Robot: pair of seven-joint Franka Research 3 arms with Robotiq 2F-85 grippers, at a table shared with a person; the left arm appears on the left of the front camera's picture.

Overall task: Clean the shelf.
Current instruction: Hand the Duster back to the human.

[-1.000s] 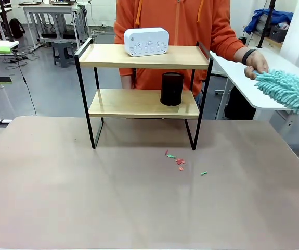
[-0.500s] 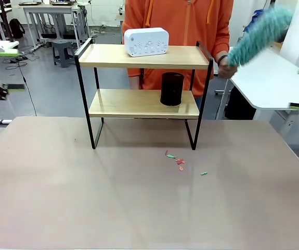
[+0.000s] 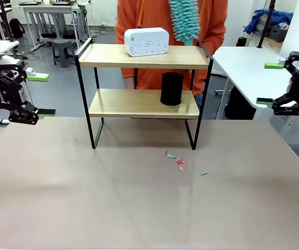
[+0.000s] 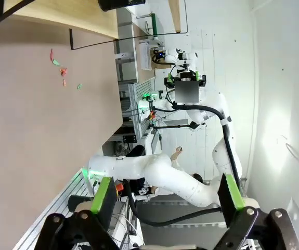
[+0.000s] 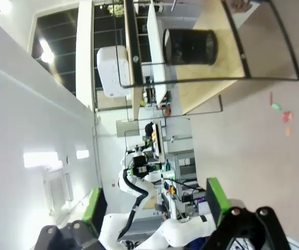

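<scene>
Green-padded left gripper and right gripper both gape wide, empty, above the bench. Wooden shelf runs left-right, facing the robot.

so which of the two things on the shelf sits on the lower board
The black cylinder; the white box rests on the top board of the shelf.

Shelf light wood, black frame; white box, black cylinder, teal duster, red-green scraps on beige surface.
</scene>
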